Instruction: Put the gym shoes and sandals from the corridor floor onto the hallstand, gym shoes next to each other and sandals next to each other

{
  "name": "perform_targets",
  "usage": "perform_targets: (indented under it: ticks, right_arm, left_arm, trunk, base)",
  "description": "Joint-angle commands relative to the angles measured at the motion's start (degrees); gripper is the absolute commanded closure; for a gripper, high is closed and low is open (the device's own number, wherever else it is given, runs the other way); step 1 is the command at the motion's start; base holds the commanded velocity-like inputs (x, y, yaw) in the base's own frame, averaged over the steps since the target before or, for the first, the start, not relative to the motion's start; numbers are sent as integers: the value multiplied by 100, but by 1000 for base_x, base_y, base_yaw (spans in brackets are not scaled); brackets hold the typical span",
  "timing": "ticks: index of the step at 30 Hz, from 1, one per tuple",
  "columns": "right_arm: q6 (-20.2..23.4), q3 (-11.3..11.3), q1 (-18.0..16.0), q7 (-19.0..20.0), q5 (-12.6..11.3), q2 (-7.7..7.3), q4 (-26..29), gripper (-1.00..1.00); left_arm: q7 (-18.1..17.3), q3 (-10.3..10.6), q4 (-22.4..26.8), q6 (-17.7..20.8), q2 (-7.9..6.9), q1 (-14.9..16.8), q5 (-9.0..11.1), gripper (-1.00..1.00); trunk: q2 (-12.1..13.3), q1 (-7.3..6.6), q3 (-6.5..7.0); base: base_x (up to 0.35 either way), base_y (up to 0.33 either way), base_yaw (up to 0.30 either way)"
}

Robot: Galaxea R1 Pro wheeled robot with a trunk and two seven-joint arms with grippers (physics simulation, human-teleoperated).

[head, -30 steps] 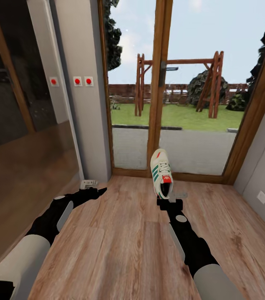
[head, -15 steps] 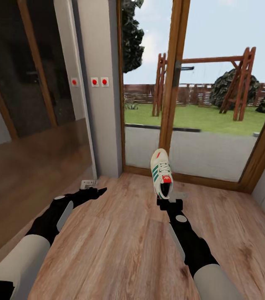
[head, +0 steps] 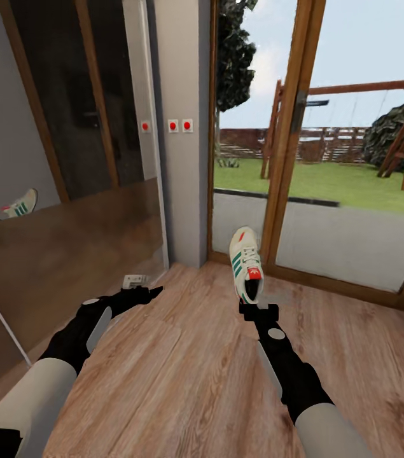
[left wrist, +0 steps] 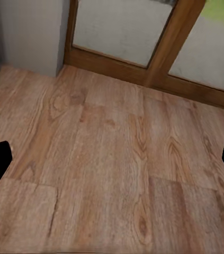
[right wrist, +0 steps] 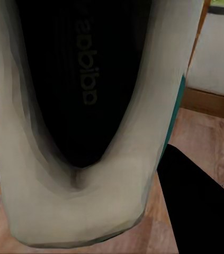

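My right gripper [head: 257, 308] is shut on the heel of a cream-white gym shoe [head: 246, 264] with green stripes and a red tongue patch. It holds the shoe toe-up above the wood-plank corridor floor [head: 182, 375]. The right wrist view looks into the shoe's dark opening [right wrist: 85, 95], with a black finger [right wrist: 196, 211] beside its heel. My left gripper [head: 143, 291] hangs open and empty over bare floor [left wrist: 112, 132]. The held shoe's reflection appears in the reflective panel at the left. The sandals and the hallstand are out of view.
A wooden-framed glass door [head: 287, 159] to the garden stands straight ahead. Left of it is a grey pillar [head: 186, 95] with red switches [head: 181, 126]. A dark reflective panel [head: 68, 191] runs along the left. A small white fitting [head: 135, 278] sits on my left gripper.
The camera has swung to the left, so the door and pillar sit further right in the picture and the reflected shoe has come into view. Both arms and the held shoe keep their pose.
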State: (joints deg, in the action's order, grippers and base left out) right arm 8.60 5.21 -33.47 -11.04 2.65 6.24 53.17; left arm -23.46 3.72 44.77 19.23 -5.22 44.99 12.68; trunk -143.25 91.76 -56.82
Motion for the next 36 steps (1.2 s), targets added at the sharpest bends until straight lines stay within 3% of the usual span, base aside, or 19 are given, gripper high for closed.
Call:
perform_targets:
  ticks: [1,10,36]
  right_arm:
    - [45,15,-2,-35,25,-1,10,100]
    - [45,15,-2,-34,25,-1,9,100]
    - [45,15,-2,-35,25,-6,9,100]
  left_arm:
    - [8,15,6,46,-5,2,60,-100]
    - [8,15,6,46,2,2,60,-100]
    - [8,7,6,46,4,2,61,-100]
  trunk:
    - [-3,-1,-6]
    - [-3,-1,-6]
    - [-3,-1,-6]
  base:
    - [-2,-8,300]
    - [0,-37,300]
    - [0,-270,300]
